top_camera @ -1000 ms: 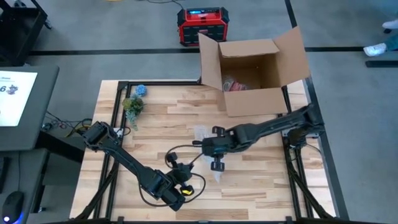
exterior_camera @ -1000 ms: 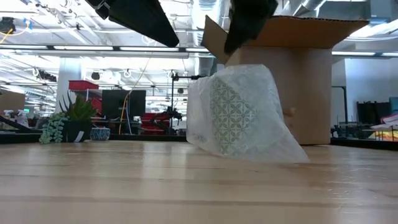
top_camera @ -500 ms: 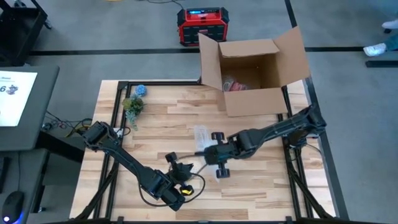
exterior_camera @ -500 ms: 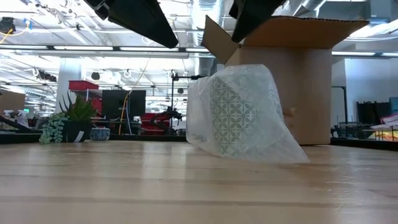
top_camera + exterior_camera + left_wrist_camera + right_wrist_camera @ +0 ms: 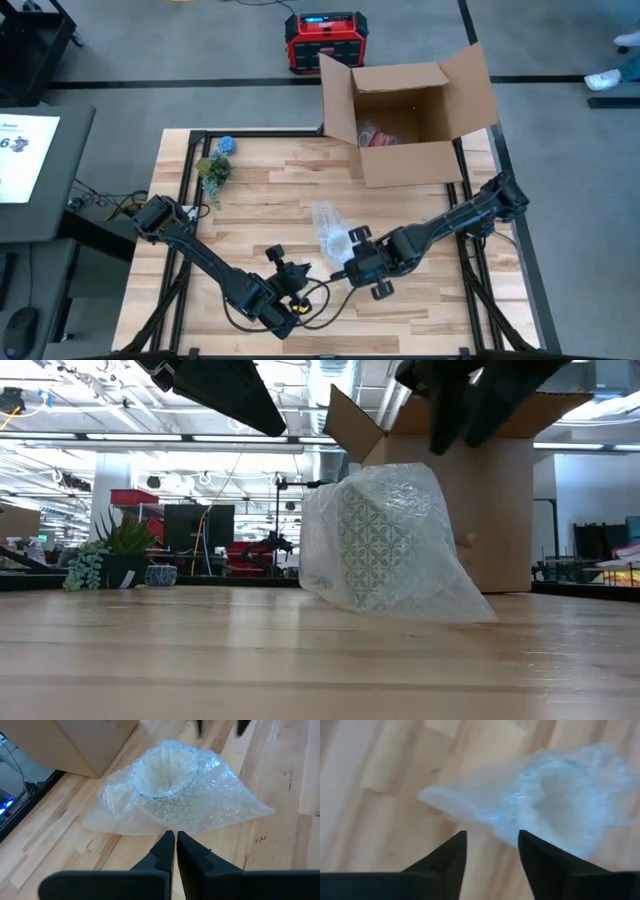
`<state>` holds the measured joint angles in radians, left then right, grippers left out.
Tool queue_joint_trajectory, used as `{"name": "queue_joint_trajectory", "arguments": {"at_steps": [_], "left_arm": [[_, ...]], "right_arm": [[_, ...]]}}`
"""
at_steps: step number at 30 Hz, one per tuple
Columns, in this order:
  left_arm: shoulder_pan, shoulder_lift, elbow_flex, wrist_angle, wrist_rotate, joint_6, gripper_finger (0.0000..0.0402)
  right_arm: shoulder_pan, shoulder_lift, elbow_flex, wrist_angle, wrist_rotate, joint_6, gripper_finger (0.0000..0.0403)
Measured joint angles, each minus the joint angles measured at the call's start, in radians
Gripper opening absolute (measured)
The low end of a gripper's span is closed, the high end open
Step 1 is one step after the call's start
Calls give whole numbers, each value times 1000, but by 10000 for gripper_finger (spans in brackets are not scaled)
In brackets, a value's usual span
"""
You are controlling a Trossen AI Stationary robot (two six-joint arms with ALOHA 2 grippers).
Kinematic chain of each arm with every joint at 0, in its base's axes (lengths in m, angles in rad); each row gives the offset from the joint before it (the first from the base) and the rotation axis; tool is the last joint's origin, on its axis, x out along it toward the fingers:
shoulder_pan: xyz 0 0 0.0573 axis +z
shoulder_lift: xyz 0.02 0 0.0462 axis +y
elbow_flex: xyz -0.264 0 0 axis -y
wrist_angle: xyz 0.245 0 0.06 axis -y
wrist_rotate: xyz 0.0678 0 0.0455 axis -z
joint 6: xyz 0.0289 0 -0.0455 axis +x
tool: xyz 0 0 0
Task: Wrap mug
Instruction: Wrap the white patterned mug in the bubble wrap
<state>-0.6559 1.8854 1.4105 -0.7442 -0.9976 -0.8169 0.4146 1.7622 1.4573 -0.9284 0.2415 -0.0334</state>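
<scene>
The mug, wrapped in clear bubble wrap (image 5: 329,228), stands upright on the wooden table's middle; through the wrap its patterned wall (image 5: 375,545) and open mouth (image 5: 167,782) show. My right gripper (image 5: 350,270) hovers open just near and right of the bundle, fingers apart (image 5: 492,835), touching nothing. My left gripper (image 5: 297,270) waits shut (image 5: 175,839) near and left of the bundle, clear of the wrap.
An open cardboard box (image 5: 410,120) with red items inside stands at the far right edge. A small potted plant (image 5: 213,170) and a blue object (image 5: 227,144) sit at the far left. The wrap's loose tail (image 5: 455,600) spreads on the table.
My right gripper has drawn back from above the wrapped mug toward the table's near edge and slightly right. The wrapped mug has stayed where it was.
</scene>
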Motion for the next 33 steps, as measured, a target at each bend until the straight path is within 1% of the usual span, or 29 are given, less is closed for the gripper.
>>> {"name": "queue_joint_trajectory", "arguments": {"at_steps": [2, 4, 7, 9, 12, 16, 20, 24, 25, 29, 32, 33], "left_arm": [[0, 0, 0, 0, 0, 0, 0], [0, 0, 0, 0, 0, 0, 0], [0, 0, 0, 0, 0, -4, 0], [0, 0, 0, 0, 0, -4, 0], [1, 0, 0, 2, 0, -4, 0], [1, 0, 0, 1, -1, -5, 0], [1, -1, 0, 0, -1, -10, 0], [1, -1, 0, 1, -1, -11, 0], [1, -1, 0, 3, -1, -11, 0], [1, -1, 0, 3, -3, -11, 0], [2, -1, 0, 11, -7, -10, 0], [2, -1, 0, 18, -10, -4, 0]], "right_arm": [[-14, 1, -32, 27, 30, -42, 193], [-32, 2, -63, 72, 21, -71, 205], [-58, 11, -117, 166, 16, -126, 209], [-74, 15, -153, 219, 15, -155, 203], [-101, 31, -185, 328, -12, -199, 184], [-133, 85, -183, 367, -53, -218, 142], [-151, 126, -180, 389, -62, -214, 90], [-149, 117, -181, 383, -83, -177, 30], [-142, 112, -174, 369, -85, -167, 20], [-122, 77, -121, 272, -74, -60, 19], [-109, 62, -52, 178, -92, 87, 20], [-108, 58, -24, 160, -113, 152, 20]]}}
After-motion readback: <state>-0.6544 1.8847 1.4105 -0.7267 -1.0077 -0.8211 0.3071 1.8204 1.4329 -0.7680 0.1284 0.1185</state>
